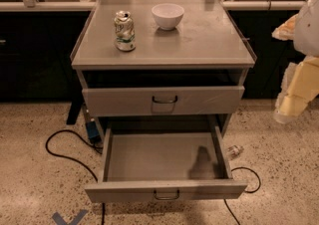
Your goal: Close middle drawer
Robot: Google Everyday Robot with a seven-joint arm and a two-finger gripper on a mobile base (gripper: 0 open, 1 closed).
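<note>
Far left: black cable [59,145] looping over the speckled floor [30,179], ending near a small dark-blue box [92,131] beside the cabinet's left leg. Blue tape mark [70,217] at the bottom edge.

Next, the grey metal cabinet [209,45], with a dented drink can [124,31] upright on the left of its top. White bowl [168,16] to the can's right and further back, apart from it.

Under the top, the grey drawer with the taller front panel [209,100], standing slightly out.

Below that, the middle drawer [124,192], pulled far out toward the camera. Plain flat grey inside exposed, a dark shadow [202,164] across its right part. Small dark wire handle [166,195] centred on the low front panel.

Right of the drawer, a clear bottle-like thing [234,150] lying on the floor, and a second black cable loop [247,179].

Far right: cream-coloured gripper [291,104], hanging in the air beside the cabinet at about the upper drawer's height. Well apart from the middle drawer, touching nothing. Fully open.
</note>
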